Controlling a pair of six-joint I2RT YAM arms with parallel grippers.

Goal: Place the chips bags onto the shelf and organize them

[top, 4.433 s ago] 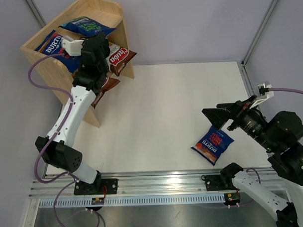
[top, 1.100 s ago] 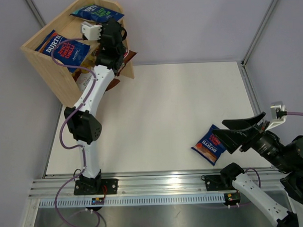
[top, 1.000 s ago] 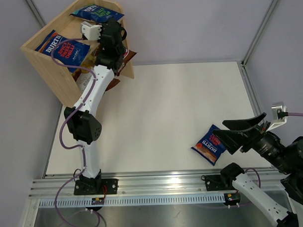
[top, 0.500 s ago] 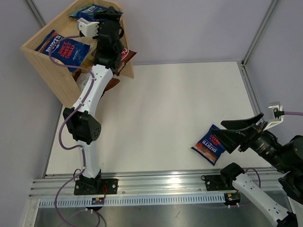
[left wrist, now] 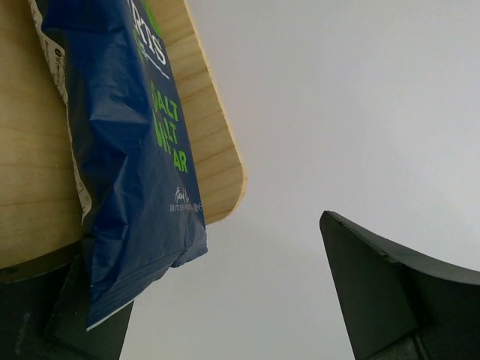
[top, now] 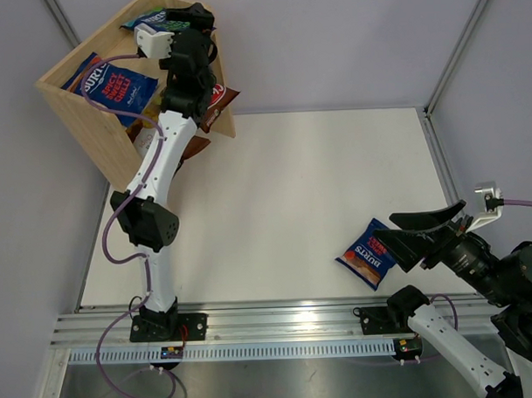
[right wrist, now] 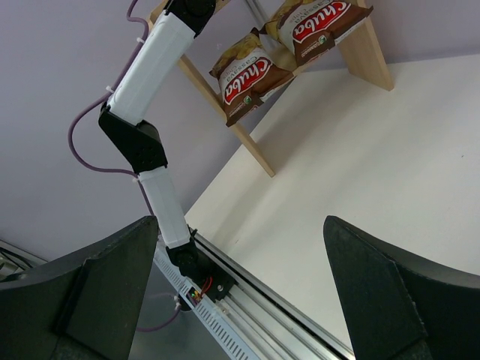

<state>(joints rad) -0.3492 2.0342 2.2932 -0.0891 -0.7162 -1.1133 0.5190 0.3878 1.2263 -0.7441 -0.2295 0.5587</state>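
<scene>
The left jaws stand spread at the wooden shelf (top: 81, 114) at 11 o'clock, with the green-label Burts bag (left wrist: 127, 172) lying unpinched on its top board. The right jaws gape wide at 4 o'clock by the red-label Burts bag (top: 370, 252) on the tabletop (top: 292, 181).

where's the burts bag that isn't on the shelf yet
In the top view, the red-label Burts bag lies on the table, front right, just left of the right gripper, far from the shelf.
</scene>
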